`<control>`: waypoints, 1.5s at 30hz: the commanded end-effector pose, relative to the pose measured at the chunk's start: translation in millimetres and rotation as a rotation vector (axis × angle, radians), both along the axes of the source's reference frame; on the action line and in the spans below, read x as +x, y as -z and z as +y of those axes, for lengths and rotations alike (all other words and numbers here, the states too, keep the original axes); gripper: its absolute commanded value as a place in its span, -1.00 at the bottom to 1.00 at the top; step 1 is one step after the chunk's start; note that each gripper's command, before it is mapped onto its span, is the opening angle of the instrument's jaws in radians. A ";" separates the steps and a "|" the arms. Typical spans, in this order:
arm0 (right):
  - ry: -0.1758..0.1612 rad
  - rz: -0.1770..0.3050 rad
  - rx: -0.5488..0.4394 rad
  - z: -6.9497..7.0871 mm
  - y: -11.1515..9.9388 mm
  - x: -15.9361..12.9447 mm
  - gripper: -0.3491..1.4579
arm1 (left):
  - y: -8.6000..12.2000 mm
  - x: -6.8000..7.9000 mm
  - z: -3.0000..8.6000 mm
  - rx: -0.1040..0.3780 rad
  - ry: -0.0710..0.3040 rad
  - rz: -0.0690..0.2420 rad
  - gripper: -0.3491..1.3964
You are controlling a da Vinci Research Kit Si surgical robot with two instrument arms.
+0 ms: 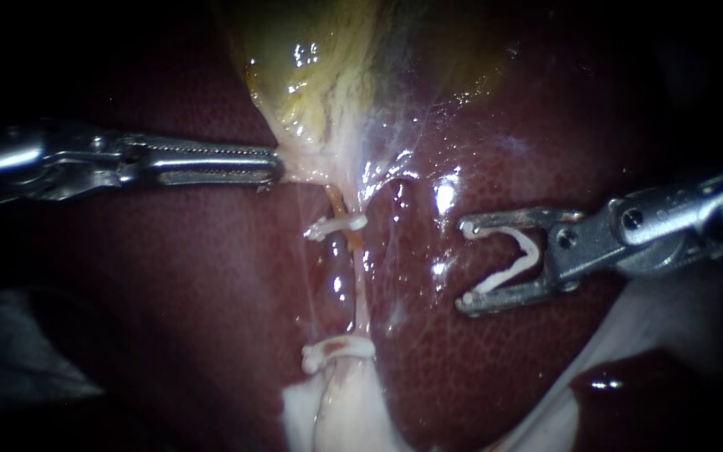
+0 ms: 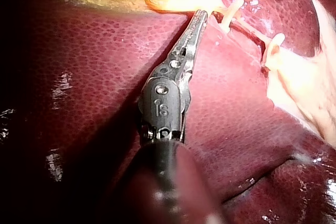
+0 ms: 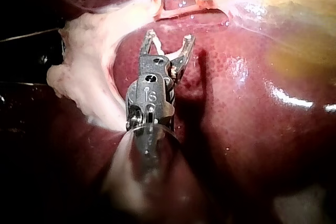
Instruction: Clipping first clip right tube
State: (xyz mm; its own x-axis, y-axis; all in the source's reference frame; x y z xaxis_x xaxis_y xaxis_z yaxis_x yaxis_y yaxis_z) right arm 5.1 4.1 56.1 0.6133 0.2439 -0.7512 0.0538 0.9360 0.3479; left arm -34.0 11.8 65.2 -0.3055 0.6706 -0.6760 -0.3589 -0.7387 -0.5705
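My left instrument (image 1: 274, 166) comes in from the left, its jaws shut on the pale neck of the yellow-green gallbladder (image 1: 320, 67); the left wrist view shows the same grip (image 2: 202, 13). Below it a thin orange-to-dark tube (image 1: 338, 268) runs down the liver and carries two white clips, an upper one (image 1: 334, 226) and a lower one (image 1: 336, 350). A thin pale strand (image 1: 364, 285) lies just right of it. My right instrument (image 1: 464, 264) stands to the right of the tubes, apart from them, with wide jaws holding an open white clip (image 1: 519, 255). The right wrist view shows it (image 3: 167, 38) above the liver.
Dark red liver (image 1: 211, 276) fills the field, wet and shiny around the tubes. Pale fatty tissue (image 1: 336, 410) sits at the tubes' lower end. A whitish flap (image 1: 654, 326) lies under my right instrument's shaft.
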 end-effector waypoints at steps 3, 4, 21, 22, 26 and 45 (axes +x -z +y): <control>0.000 0.000 0.000 0.0 0.1 0.0 -0.06 | 1.4 0.7 0.3 0.008 -0.002 -0.004 -1.00; 0.000 0.000 0.000 0.0 0.1 0.0 -0.06 | 2.1 1.0 0.5 0.011 -0.004 -0.006 -1.00; -0.022 0.102 0.117 -0.6 -2.1 3.0 -0.07 | 7.5 3.3 1.4 -0.008 0.015 -0.021 -1.00; -0.033 0.104 0.136 -0.9 -2.6 3.6 -0.07 | 7.5 3.3 1.4 -0.008 0.015 -0.021 -1.00; -0.062 0.116 0.201 -1.7 -4.5 5.1 -0.06 | 7.5 3.3 1.4 -0.008 0.015 -0.021 -1.00; -0.123 0.176 0.444 -4.8 -12.0 11.5 -0.06 | 7.5 3.2 1.5 -0.008 0.016 -0.021 -1.00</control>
State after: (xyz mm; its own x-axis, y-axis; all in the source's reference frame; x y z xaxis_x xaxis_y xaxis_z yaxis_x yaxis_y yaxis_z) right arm 16.8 -0.8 68.3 0.4265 0.6355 -0.6436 0.0520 0.6932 0.7189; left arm -30.8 13.3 57.8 -0.2807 0.6697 -0.6875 -0.3588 -0.7376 -0.5720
